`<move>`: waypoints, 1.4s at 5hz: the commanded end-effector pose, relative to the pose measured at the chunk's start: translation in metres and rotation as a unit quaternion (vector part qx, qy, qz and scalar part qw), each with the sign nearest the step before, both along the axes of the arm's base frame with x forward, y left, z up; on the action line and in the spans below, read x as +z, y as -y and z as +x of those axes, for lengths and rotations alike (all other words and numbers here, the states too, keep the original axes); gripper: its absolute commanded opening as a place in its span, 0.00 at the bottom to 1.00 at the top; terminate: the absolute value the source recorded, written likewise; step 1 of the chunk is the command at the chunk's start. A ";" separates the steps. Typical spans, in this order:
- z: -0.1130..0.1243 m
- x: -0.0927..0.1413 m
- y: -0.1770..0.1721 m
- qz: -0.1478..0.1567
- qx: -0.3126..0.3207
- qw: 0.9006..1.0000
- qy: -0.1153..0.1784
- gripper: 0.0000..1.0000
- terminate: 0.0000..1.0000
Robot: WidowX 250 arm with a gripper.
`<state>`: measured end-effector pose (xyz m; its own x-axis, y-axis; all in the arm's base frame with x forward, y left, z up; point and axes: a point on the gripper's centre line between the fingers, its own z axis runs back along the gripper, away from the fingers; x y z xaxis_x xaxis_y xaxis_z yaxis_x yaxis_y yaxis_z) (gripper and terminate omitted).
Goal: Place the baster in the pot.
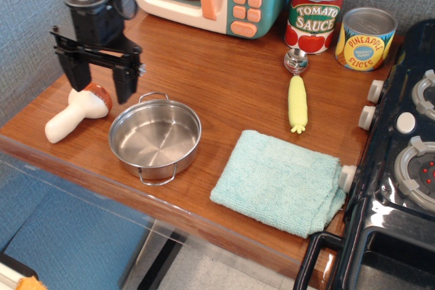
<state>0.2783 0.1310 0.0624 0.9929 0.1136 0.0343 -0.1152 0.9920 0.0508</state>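
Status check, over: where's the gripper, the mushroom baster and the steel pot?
Black gripper open, poised over the red-brown cap. Cream-stemmed mushroom baster lying on the wooden counter, ungrasped. Shallow steel pot empty, just right of it. Nothing between them.

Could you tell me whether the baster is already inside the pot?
No, the baster lies on the table left of the empty pot, under the open gripper.
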 end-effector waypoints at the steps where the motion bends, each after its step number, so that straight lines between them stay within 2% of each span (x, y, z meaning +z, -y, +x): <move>1: 0.008 -0.010 -0.031 -0.008 0.023 1.000 -0.012 1.00 0.00; 2: 0.014 -0.011 -0.036 0.000 0.022 1.000 -0.019 1.00 0.00; 3: 0.017 -0.023 -0.033 0.001 0.018 0.999 -0.040 1.00 0.00; 4: 0.018 -0.024 -0.029 0.001 0.014 0.999 -0.031 1.00 0.00; 5: 0.017 -0.012 -0.026 0.015 0.013 1.000 -0.019 0.00 0.00; 6: 0.019 0.019 -0.012 0.036 0.010 0.999 0.012 0.00 0.00; 7: 0.024 0.050 0.038 0.042 -0.036 0.997 0.047 0.00 0.00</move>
